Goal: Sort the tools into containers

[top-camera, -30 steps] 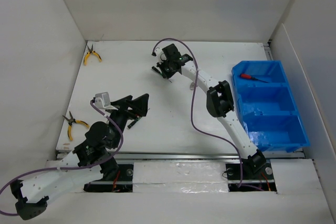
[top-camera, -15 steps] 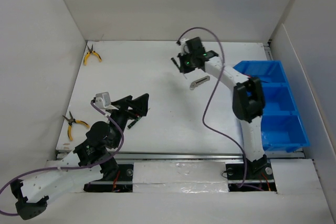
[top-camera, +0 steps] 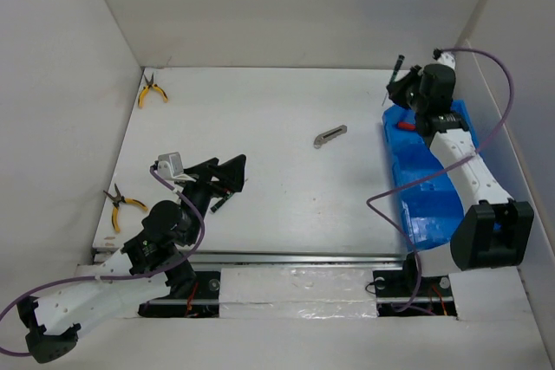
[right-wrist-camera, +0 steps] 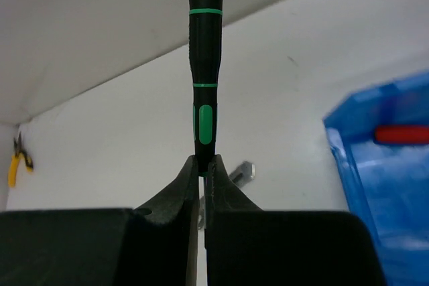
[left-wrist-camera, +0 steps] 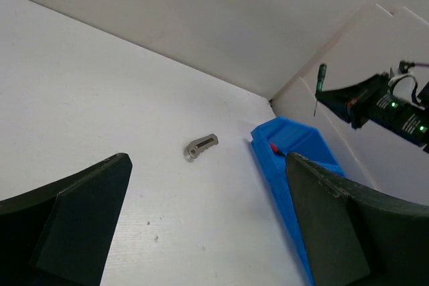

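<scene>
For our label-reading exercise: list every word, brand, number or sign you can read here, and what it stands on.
No readable text anywhere.
The screwdriver in the right claw bears only green bands, no letters.
The blue bin, grey utility knife, far pliers and near pliers show no marking legible at this size.

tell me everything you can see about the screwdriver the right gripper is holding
The screwdriver is slim; its black handle, plastic or rubber by the look, has two thin green rings, a green oval inset and a flared end cap. The right gripper is shut on the lower handle, so it stands up straight from the jaws. It is held in the air by the far end of the blue bin, touching nothing else.
</scene>
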Tool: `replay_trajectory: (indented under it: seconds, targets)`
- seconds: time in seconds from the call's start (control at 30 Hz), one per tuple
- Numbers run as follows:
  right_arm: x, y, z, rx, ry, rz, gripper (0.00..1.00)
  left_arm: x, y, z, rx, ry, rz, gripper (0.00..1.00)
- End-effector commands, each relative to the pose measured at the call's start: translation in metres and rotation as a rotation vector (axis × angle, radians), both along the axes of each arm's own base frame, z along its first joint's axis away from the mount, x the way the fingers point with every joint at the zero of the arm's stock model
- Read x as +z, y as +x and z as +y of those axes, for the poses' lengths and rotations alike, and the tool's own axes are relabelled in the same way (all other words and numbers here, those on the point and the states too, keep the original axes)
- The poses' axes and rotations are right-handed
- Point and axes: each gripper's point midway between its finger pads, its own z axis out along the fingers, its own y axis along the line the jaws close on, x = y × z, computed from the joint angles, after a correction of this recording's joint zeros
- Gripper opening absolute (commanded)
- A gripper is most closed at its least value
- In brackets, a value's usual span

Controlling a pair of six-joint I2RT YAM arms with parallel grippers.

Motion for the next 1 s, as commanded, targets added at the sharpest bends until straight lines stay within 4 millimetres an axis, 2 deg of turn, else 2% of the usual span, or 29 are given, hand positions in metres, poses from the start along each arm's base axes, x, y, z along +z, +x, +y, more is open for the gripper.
replay_trajectory:
  seconds: [0.0,0.03,0.1,0.13,0.3,0.4,0.43,0.47,0.53,0.9,0.93,0.97]
  targets:
    - [0.016,-0.011,-0.045,-0.284,0.203,-0.095,0.00,0.010,0.000,0.002,0.008,-0.040,-0.026,0.99]
    - [0.003,-0.018,-0.056,-0.339,0.214,-0.077,0.00,0.010,0.000,0.001,0.004,-0.040,-0.026,0.99]
    - [0.002,-0.026,-0.067,-0.431,0.273,-0.090,0.00,0.010,0.000,0.001,0.004,-0.036,-0.026,0.99]
    - [0.000,-0.034,-0.081,-0.516,0.273,-0.099,0.00,0.010,0.000,0.001,0.001,-0.037,-0.026,0.99]
    - [-0.020,-0.047,-0.118,-0.751,0.343,-0.049,0.00,0.012,0.000,0.001,0.000,-0.039,-0.029,0.99]
    - [-0.046,-0.051,-0.139,-0.883,0.360,0.025,0.00,0.012,-0.001,0.001,-0.002,-0.039,-0.031,0.99]
    - [-0.052,-0.051,-0.139,-0.895,0.365,0.044,0.00,0.012,-0.001,0.001,-0.002,-0.039,-0.031,0.99]
    - [-0.071,-0.051,-0.144,-0.921,0.356,0.100,0.00,0.013,-0.001,0.001,-0.003,-0.041,-0.032,0.99]
    - [-0.085,-0.052,-0.150,-0.964,0.390,0.129,0.00,0.013,-0.001,0.001,-0.003,-0.038,-0.034,0.99]
    - [-0.128,-0.035,-0.161,-1.019,0.395,0.223,0.00,0.012,0.000,-0.002,-0.010,-0.027,-0.029,0.99]
    - [-0.142,-0.032,-0.161,-1.027,0.389,0.263,0.00,0.012,0.000,-0.002,-0.009,-0.026,-0.028,0.99]
    - [-0.140,-0.028,-0.161,-1.026,0.387,0.272,0.00,0.012,0.000,-0.002,-0.010,-0.025,-0.030,0.99]
